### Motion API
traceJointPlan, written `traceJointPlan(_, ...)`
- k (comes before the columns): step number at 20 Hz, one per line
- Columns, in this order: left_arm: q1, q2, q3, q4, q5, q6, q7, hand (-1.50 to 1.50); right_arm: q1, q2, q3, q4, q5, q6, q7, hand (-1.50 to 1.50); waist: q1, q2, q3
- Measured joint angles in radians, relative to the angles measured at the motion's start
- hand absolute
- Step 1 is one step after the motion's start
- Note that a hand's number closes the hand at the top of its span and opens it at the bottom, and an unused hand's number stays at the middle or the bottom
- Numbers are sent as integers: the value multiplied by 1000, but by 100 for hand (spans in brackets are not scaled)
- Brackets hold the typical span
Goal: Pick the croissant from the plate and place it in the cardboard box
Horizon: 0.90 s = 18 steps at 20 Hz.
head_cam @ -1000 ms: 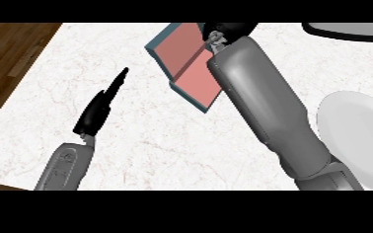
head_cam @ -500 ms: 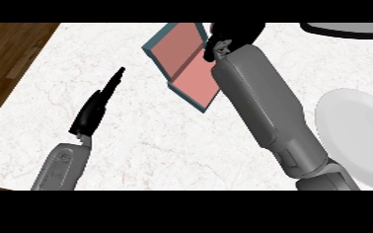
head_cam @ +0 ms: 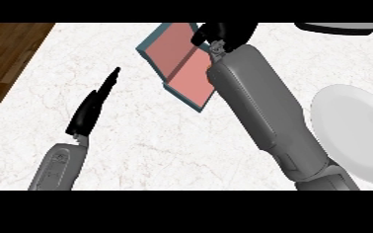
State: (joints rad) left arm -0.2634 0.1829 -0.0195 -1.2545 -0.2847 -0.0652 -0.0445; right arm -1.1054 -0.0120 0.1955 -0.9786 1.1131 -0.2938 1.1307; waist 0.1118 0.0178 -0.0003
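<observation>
Right hand (head_cam: pixel 224 33), fingers curled, contents hidden, hovers over pink-lined, teal-edged cardboard box (head_cam: pixel 178 64).

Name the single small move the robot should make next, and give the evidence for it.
Probably open the right robot hand to release. It is curled above the cardboard box, the plate shows bare, and the croissant is hidden, presumably in that hand. The left robot hand rests open.

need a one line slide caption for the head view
Right hand over the open cardboard box, white plate bare at right, left hand resting open.
</observation>
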Motion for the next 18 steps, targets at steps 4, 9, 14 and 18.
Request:
traceJointPlan(4, 8, 5, 6, 1, -2, 5, -8, 0, 34, 1, -15, -31, 6, -163, -15, -150, -14, -4, 0)
traceJointPlan(9, 32, 14, 21, -6, 7, 5, -11, 0, 118, 3, -22, -72, 51, -388, -49, -150, -40, -11, 1)
traceJointPlan(14, 60, 18, 31, -22, 9, 13, -5, 0, 241, 6, 14, -127, 121, -573, -61, -150, -72, -19, 1)
traceJointPlan(18, 84, 30, 46, -36, 17, 11, -7, 0, 356, 7, 48, -191, 191, -671, -48, -150, -89, -23, 0)
